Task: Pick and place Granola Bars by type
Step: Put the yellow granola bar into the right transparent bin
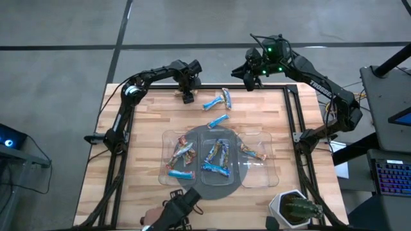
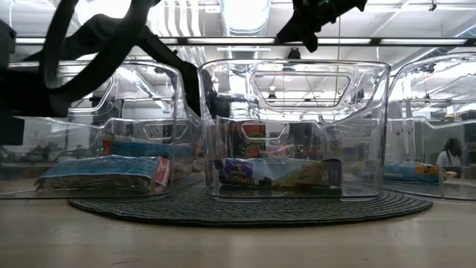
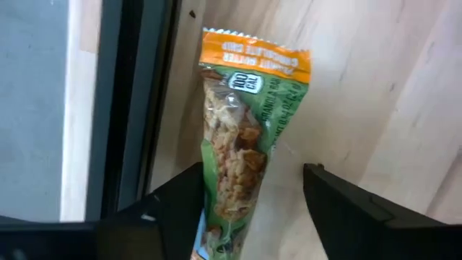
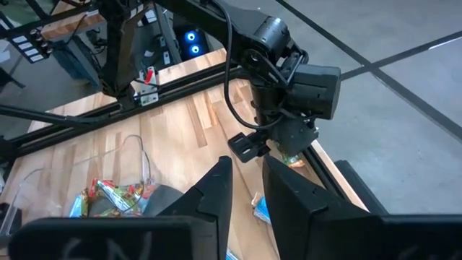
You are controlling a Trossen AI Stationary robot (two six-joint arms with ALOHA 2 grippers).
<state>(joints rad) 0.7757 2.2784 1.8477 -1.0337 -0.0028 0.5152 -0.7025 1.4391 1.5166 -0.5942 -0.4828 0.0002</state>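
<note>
An orange-and-green wrapped granola bar lies flat on the wood beside the far-edge rail. My left gripper is open above it, one finger on each side of its near half; it shows at the table's far left and in the right wrist view. My right gripper hovers high over the far edge, holding nothing, its fingers a narrow gap apart. Two blue bars and another bar lie loose on the table. Three clear trays holding bars stand on a dark round mat. My left gripper comes at the orange-and-green bar from above, its fingers lying along the bar's long sides. One finger sits right against the wrapper's edge; I cannot tell whether it touches. The bar lies flat on the table.
Dark frame rails run along the table's far and right edges. A potted plant stands at the near right corner and a dark object at the near edge. Bare wood lies left of the trays.
</note>
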